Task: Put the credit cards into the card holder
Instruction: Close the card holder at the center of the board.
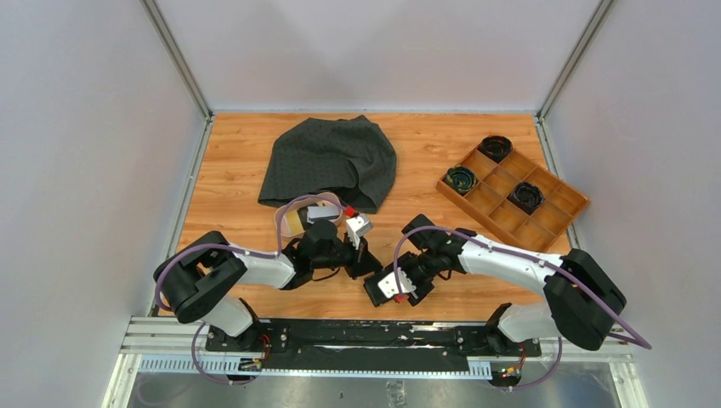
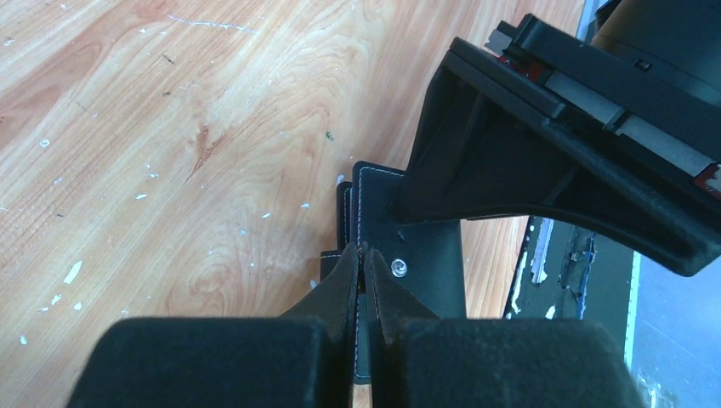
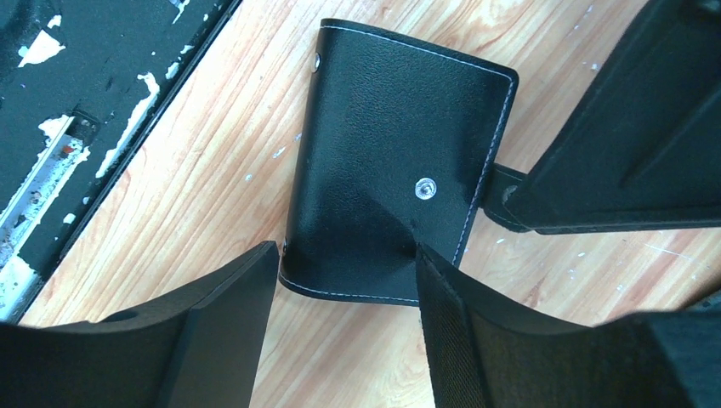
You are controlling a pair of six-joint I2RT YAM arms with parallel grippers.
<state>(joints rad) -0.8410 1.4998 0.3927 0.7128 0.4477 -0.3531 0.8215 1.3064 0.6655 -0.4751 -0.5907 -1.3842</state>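
Left gripper (image 2: 364,255): jaws pressed together at the small side strap of the black card holder (image 3: 400,161), off the cover's edge.
Right gripper (image 3: 344,255): jaws spread and holding nothing, one finger on either side of the holder's nearest end. Whether the tips touch the cover cannot be told.
Card holder: folded shut with its snap stud (image 3: 424,189) facing up, directly ahead of the right fingertips and between the two grippers.
Credit cards (image 1: 321,212): in a shallow pink dish (image 1: 278,223) just behind the left gripper's wrist, well apart from the right gripper. None appears to be loaded yet.
Why: the left gripper looks placed to steady the holder so the open right jaws can lift its cover. The wallet likely has to open before any card goes in.
Surface: wood-grain tabletop (image 2: 170,127) flecked with pale scuffs. A black base rail (image 3: 85,127) with chipped paint runs just beside the right gripper.
Room: pale walls in a metal frame. A dark cloth (image 1: 332,161) lies beyond the left gripper, and a wooden compartment tray (image 1: 491,201) beyond the right.
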